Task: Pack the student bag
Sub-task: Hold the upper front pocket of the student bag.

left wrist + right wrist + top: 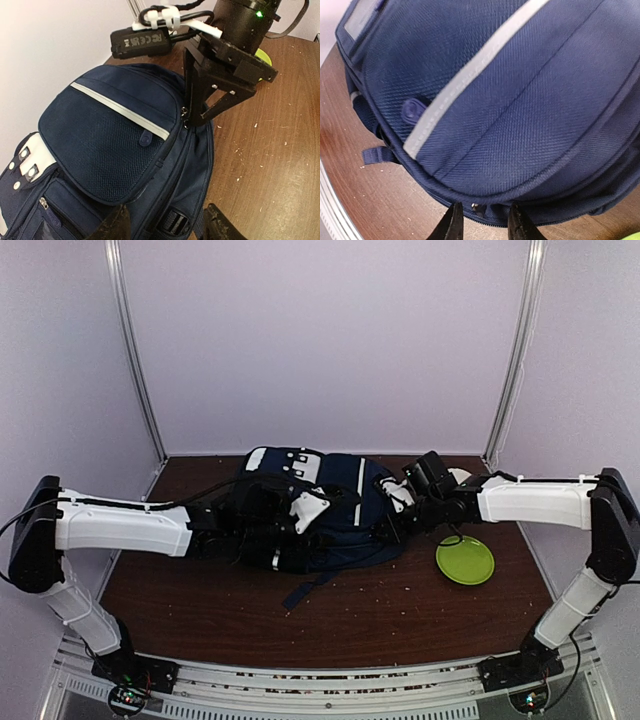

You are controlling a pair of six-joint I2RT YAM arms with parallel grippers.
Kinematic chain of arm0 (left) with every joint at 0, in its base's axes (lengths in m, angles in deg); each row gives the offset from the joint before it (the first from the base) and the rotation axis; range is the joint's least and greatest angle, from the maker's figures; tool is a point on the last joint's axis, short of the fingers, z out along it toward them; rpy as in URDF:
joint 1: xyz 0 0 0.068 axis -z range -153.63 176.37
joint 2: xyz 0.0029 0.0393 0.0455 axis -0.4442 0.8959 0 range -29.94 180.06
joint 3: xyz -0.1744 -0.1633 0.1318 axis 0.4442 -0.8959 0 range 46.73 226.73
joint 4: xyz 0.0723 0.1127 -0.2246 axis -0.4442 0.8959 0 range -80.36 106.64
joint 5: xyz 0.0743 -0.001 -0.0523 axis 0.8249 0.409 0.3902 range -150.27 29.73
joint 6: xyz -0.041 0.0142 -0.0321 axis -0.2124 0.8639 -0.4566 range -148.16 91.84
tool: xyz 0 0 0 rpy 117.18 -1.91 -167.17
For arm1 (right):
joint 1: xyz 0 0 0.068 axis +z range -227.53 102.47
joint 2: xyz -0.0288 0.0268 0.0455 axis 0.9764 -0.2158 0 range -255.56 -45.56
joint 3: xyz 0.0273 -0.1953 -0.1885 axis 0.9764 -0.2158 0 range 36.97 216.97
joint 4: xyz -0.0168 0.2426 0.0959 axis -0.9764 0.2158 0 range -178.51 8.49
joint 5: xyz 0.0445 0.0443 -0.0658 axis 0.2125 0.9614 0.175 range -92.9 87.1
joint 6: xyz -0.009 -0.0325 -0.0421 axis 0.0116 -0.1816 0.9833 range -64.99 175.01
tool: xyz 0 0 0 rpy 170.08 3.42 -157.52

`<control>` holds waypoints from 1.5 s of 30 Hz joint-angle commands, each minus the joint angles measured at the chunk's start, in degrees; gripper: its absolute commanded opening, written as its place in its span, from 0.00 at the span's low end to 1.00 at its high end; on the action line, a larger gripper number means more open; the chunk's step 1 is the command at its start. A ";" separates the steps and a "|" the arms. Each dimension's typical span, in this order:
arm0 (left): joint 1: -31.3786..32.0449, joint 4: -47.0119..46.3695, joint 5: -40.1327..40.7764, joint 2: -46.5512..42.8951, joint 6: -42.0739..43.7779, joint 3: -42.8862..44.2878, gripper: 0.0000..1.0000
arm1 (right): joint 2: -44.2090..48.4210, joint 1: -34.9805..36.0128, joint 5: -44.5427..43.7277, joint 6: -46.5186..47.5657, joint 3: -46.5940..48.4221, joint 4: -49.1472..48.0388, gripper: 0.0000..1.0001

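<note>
Navy fabric student bag [345, 502]; right gripper [484, 212] narrowly parted astride metal zipper pull [477, 208], 3 o'clock edge; left gripper [167, 212] half-wide over bag.

A lime-green plate [465, 561] lies on the speckled wooden table [350, 615].

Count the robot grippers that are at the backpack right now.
2. The left gripper hangs with jaws apart over the backpack near a strap buckle. The right gripper is at the bag's rounded end, fingers either side of a zipper pull. Neither is hidden.
</note>
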 commanded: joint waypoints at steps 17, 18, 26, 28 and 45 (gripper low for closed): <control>0.30 -6.50 1.18 4.22 5.42 2.85 0.52 | 2.06 -0.19 -1.08 6.64 -1.47 -0.38 0.00; 0.33 -6.60 0.64 5.21 6.02 3.86 0.52 | 3.25 -0.36 -0.84 7.26 -1.82 -0.11 0.00; 0.88 -10.52 0.14 10.62 9.73 7.82 0.53 | 8.29 -0.60 1.96 11.48 -2.21 3.58 0.00; 0.89 -12.29 0.64 11.65 9.88 7.75 0.53 | 8.23 -0.96 5.73 12.76 -2.15 3.92 0.00; 3.27 -15.28 6.11 18.70 13.06 11.81 0.40 | 7.74 -1.60 15.50 11.69 -0.53 5.21 0.00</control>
